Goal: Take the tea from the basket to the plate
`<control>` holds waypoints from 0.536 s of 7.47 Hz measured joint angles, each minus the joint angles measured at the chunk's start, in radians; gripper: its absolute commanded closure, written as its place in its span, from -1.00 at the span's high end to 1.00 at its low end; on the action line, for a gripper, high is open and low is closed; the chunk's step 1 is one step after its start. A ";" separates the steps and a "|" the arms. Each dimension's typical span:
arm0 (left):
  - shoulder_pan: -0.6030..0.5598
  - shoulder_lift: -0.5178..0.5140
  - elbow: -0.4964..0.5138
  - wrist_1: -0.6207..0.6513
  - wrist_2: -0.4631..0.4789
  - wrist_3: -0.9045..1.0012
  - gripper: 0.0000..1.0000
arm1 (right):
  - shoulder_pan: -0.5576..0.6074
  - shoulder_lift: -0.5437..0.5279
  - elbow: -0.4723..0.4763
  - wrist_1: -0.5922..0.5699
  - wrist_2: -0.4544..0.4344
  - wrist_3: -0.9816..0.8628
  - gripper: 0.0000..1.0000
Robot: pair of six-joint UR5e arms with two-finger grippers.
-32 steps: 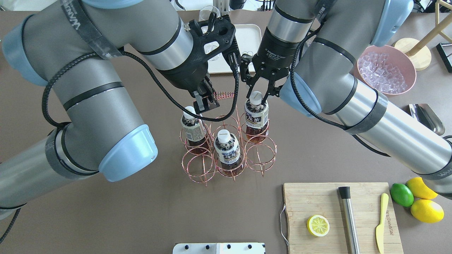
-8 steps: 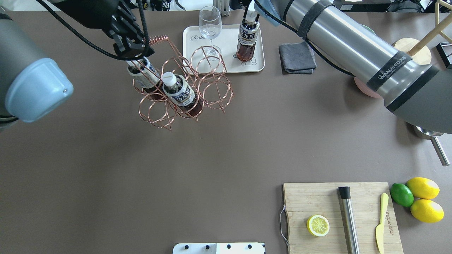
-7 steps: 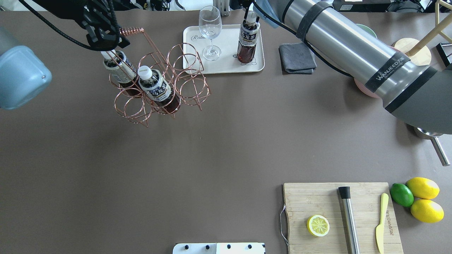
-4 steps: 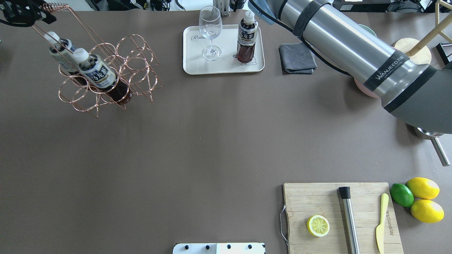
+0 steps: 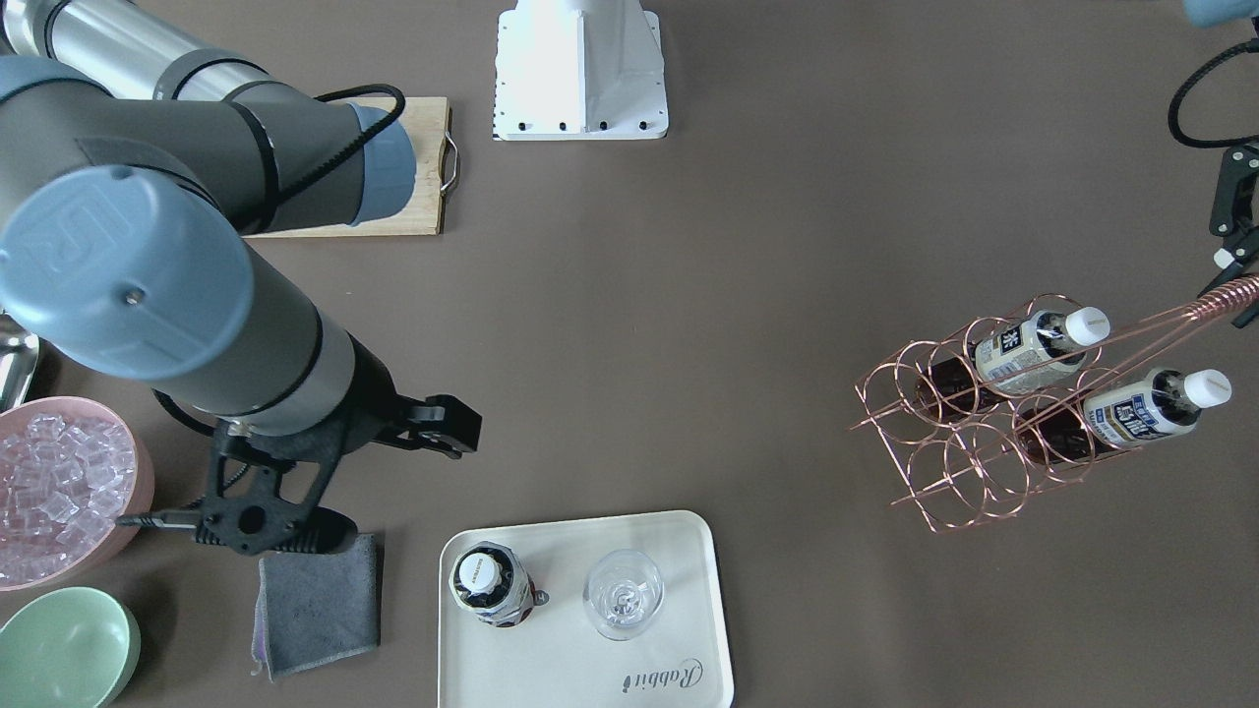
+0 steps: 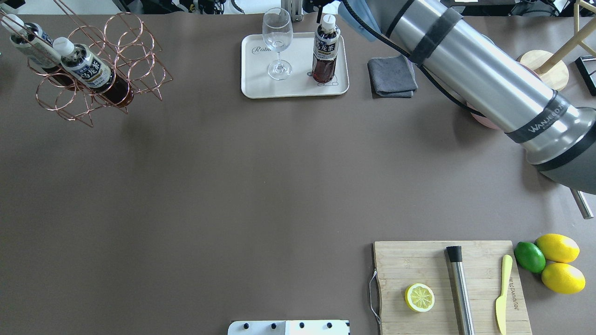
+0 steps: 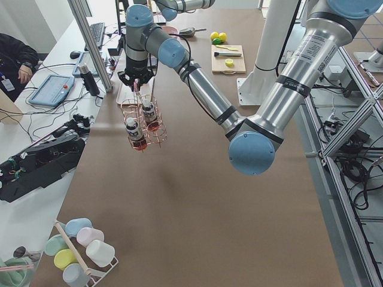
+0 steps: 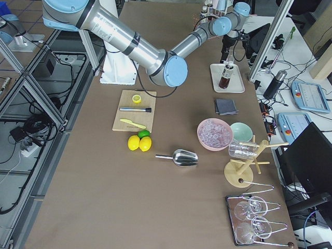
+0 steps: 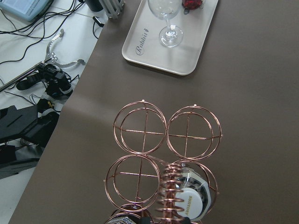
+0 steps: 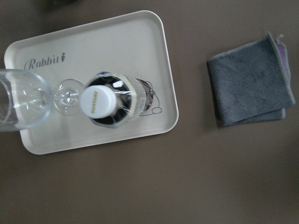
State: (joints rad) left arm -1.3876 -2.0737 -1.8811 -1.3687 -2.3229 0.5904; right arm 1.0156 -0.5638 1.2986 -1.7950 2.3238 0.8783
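One tea bottle [image 6: 324, 53] stands upright and free on the cream tray [image 6: 260, 83], beside a wine glass [image 6: 277, 42]; the right wrist view looks straight down on its white cap [image 10: 97, 101]. My right gripper [image 5: 462, 433] hangs open and empty, up and to the side of that bottle. My left gripper [image 5: 1237, 287] is shut on the coiled handle of the copper wire basket [image 5: 984, 433]. It holds the basket tilted in the air at the table's far left [image 6: 93, 70]. Two tea bottles [image 5: 1033, 346] [image 5: 1131, 408] lie slanted in its rings.
A grey cloth [image 5: 315, 600], a pink bowl of ice [image 5: 59, 482] and a mint-green bowl [image 5: 59, 644] lie to the right of the tray. A wooden cutting board [image 6: 447, 284] with a lemon half, muddler and knife sits at the near right, with lemons and a lime [image 6: 554, 260] beside it.
My left arm has carried the basket with two bottles from the table's middle to its far left. My right gripper set the third bottle on the tray, let go and drew back.
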 measured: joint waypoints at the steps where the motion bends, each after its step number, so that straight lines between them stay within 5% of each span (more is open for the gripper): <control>1: -0.017 -0.013 0.046 -0.006 0.000 0.067 -1.00 | 0.011 -0.109 0.141 -0.060 -0.002 -0.034 1.00; 4: -0.051 -0.040 0.140 -0.051 0.002 0.257 -1.00 | 0.052 -0.581 0.551 -0.103 -0.017 -0.183 1.00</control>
State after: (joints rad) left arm -1.4390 -2.1134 -1.7411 -1.4196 -2.3213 0.8477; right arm 1.0672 -1.1444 1.8499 -1.8984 2.3067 0.6948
